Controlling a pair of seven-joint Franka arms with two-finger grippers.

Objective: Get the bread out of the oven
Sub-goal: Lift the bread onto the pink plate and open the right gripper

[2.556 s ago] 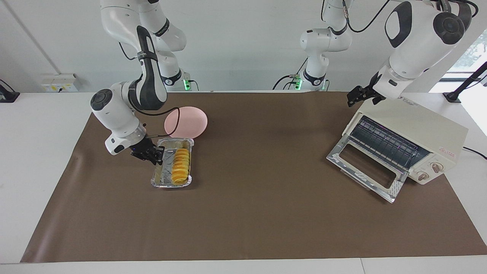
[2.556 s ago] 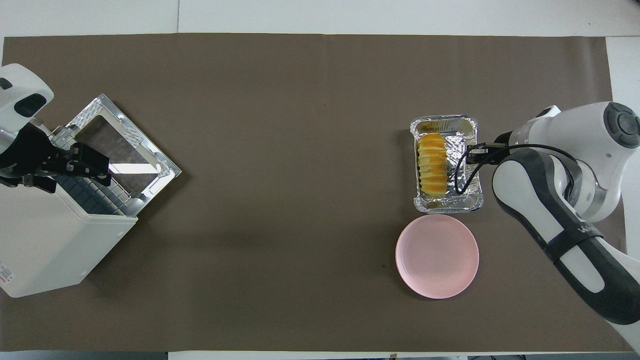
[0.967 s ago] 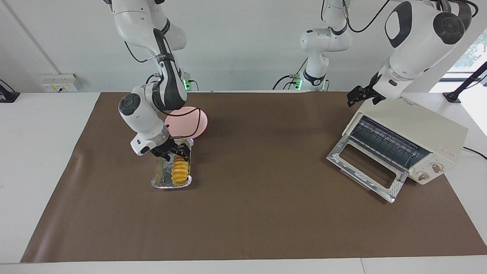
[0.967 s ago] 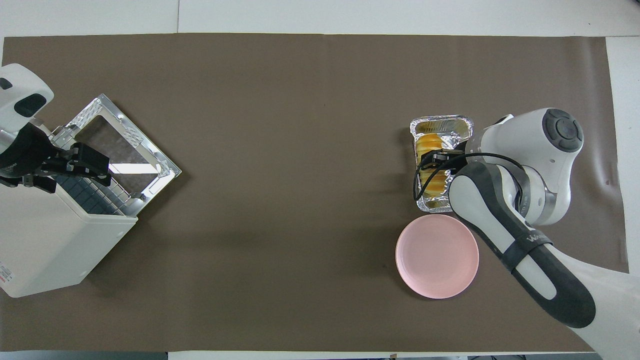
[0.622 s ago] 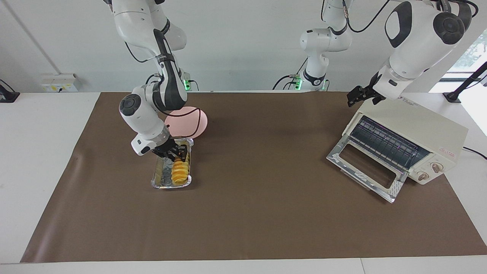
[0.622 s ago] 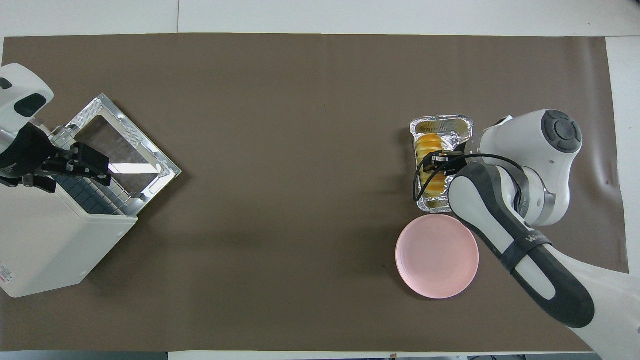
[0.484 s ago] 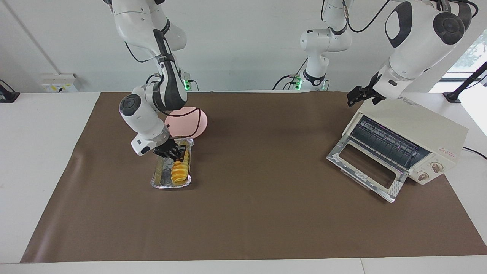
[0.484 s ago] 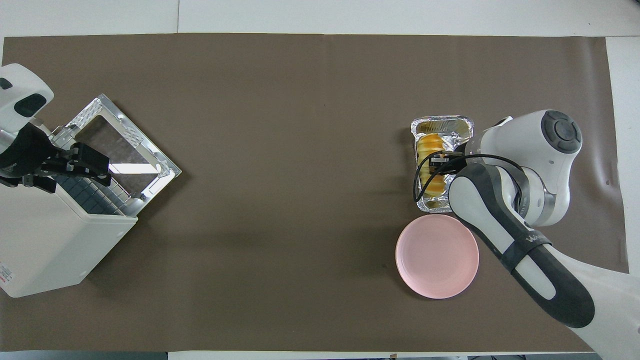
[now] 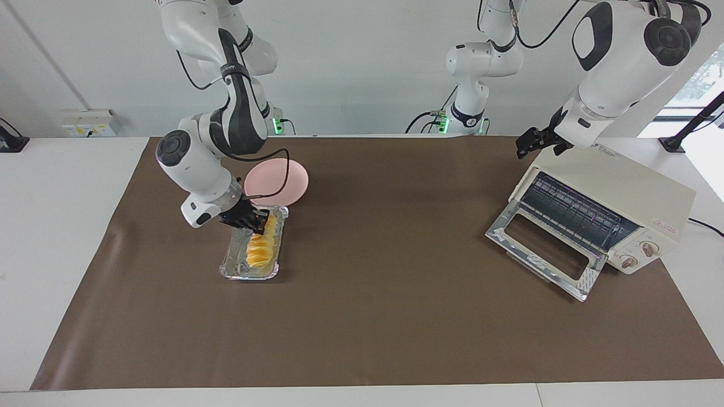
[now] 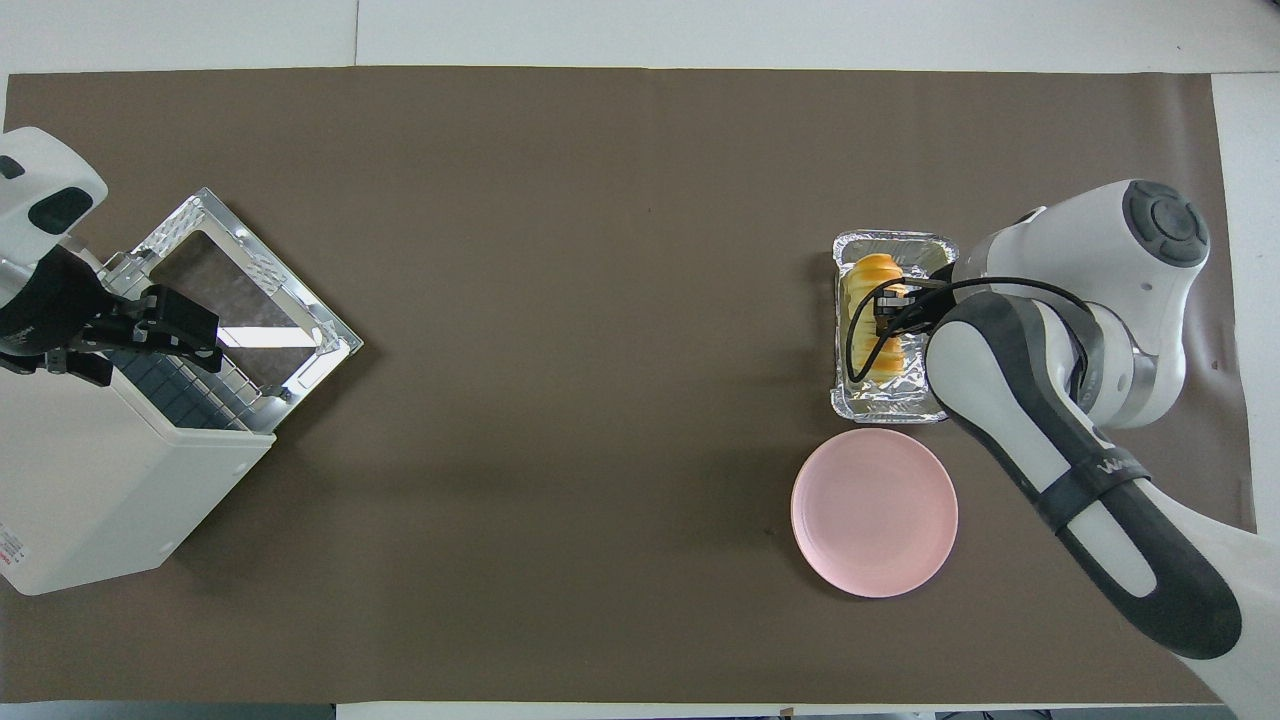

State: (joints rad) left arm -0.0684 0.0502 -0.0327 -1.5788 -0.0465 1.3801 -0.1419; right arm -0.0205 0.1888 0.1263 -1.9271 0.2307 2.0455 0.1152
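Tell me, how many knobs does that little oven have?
2. Both knobs sit side by side on the oven front panel, beside the open door: one nearer the robots, the other just below it in the facing view.

Crinkled shiny foil tray (image 9: 235, 270); matt brown mat (image 9: 384, 316); glossy oven (image 9: 628, 195) door.

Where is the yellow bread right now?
The bread is just above the foil tray toward the right arm's end of the table, just farther from the robots than the pink plate, with the right end effector gripping it.
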